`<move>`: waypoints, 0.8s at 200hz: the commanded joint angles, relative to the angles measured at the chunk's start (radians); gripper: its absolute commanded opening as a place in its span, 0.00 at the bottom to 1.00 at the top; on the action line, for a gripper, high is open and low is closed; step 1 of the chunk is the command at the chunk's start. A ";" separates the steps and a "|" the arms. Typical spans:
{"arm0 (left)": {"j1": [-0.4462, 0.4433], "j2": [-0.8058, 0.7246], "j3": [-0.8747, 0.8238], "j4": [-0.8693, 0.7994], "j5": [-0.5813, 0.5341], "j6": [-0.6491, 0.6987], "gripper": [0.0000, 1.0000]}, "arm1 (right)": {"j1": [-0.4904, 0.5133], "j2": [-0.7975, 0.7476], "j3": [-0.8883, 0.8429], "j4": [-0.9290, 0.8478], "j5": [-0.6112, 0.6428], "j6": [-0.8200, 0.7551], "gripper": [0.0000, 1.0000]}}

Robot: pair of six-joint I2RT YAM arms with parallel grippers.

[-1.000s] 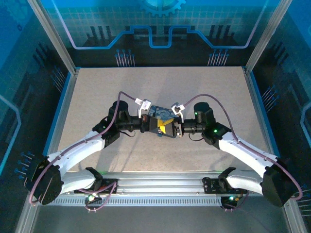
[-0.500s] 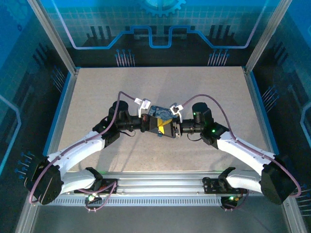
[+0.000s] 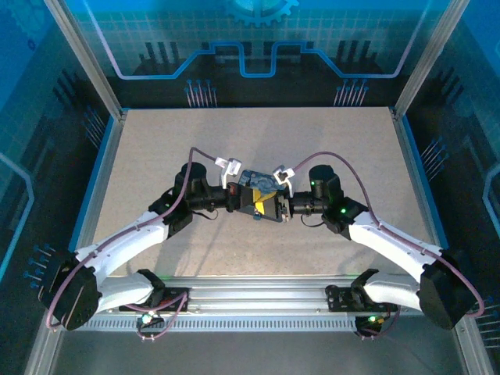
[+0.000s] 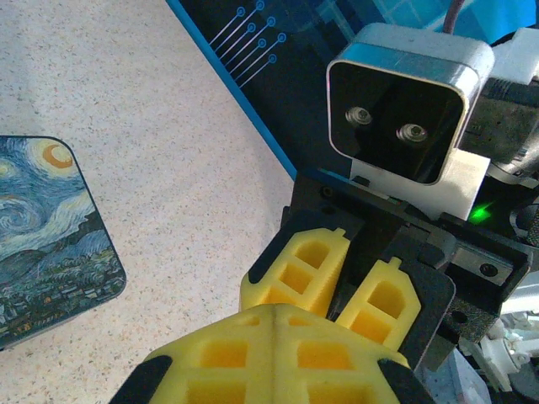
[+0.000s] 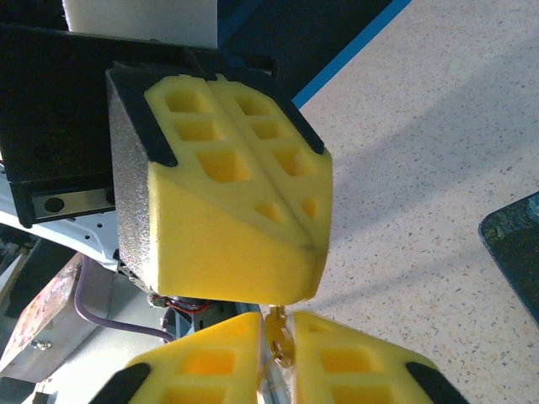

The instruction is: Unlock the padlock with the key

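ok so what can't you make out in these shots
- Top view: padlock and key, too small, covered where left gripper meets right gripper near the tin box.
- Right wrist view: small metal piece pinched by the right gripper; foam pads hide whether it's key or padlock.
- Left wrist view: the left gripper is shut, hiding anything it holds.

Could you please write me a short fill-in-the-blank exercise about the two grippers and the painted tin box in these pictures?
1. The left gripper and the right gripper meet tip to tip; their foam pads are ____.
2. The rectangular blue-and-yellow painted tin box lies on the speckled ____.
3. A small brassy metal piece sits between the fingers of the ____ gripper.
Missing words: yellow; table; right.
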 commanded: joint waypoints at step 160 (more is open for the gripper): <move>-0.003 -0.070 -0.010 -0.012 -0.089 0.022 0.00 | -0.022 -0.080 -0.087 -0.043 0.074 0.017 0.04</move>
